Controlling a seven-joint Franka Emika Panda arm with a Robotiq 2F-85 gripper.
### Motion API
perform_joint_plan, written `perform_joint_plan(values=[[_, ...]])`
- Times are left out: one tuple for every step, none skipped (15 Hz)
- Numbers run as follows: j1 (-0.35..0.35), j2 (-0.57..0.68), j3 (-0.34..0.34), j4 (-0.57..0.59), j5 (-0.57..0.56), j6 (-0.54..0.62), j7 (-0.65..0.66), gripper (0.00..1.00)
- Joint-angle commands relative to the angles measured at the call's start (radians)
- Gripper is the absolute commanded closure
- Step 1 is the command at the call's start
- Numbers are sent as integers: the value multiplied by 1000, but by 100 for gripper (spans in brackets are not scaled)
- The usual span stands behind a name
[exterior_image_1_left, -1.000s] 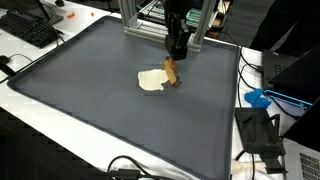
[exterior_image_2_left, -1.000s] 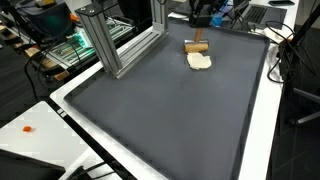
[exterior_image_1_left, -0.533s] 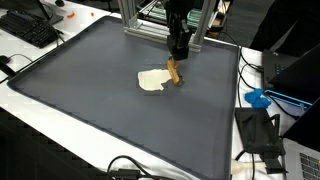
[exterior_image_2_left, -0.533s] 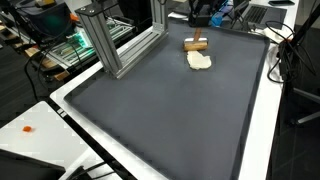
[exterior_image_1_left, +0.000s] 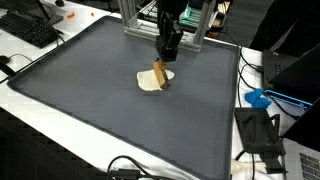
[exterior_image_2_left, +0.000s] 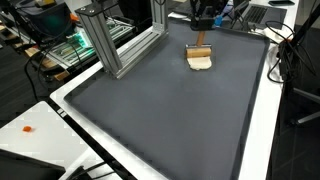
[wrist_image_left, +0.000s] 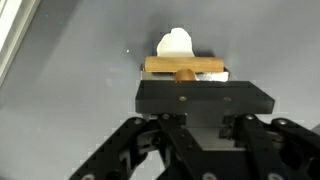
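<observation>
My gripper (exterior_image_1_left: 165, 58) hangs over the far part of a dark grey mat (exterior_image_1_left: 90, 90) and is shut on the handle of a small wooden tool (exterior_image_1_left: 158, 75). The tool's round wooden head lies across a white flattened lump (exterior_image_1_left: 148, 82) on the mat. In an exterior view the gripper (exterior_image_2_left: 200, 24) stands above the tool (exterior_image_2_left: 199, 48) and the white lump (exterior_image_2_left: 201, 63). In the wrist view the wooden bar (wrist_image_left: 185, 65) sits just beyond the gripper (wrist_image_left: 185, 78), with the white lump (wrist_image_left: 175, 43) behind it. The gripper body hides the fingertips.
An aluminium frame (exterior_image_1_left: 140, 22) stands at the mat's far edge, also in an exterior view (exterior_image_2_left: 120, 45). A black keyboard (exterior_image_1_left: 30, 30) lies off one corner. A blue object (exterior_image_1_left: 258, 98) and black cables (exterior_image_1_left: 255, 135) lie beside the mat.
My gripper has shifted sideways along the mat with the wooden tool, and the tool's head now lies over the white lump instead of beside it.
</observation>
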Motion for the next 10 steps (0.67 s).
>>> perform_joint_plan(values=[[16,53,-38,-54,-112,73,76,78],[18,55,-41,-59,-132,79,95,78],[20,55,-46,-66,-155,92,116,78],[22,55,-50,-71,-179,102,138,78],[23,56,-55,-73,-202,110,162,78],[25,57,-61,-77,-231,120,188,78],[24,59,-65,-80,-254,125,211,78],[25,61,-70,-82,-278,129,238,78],[26,62,-75,-85,-300,134,262,78],[25,63,-75,-88,-313,137,280,78]])
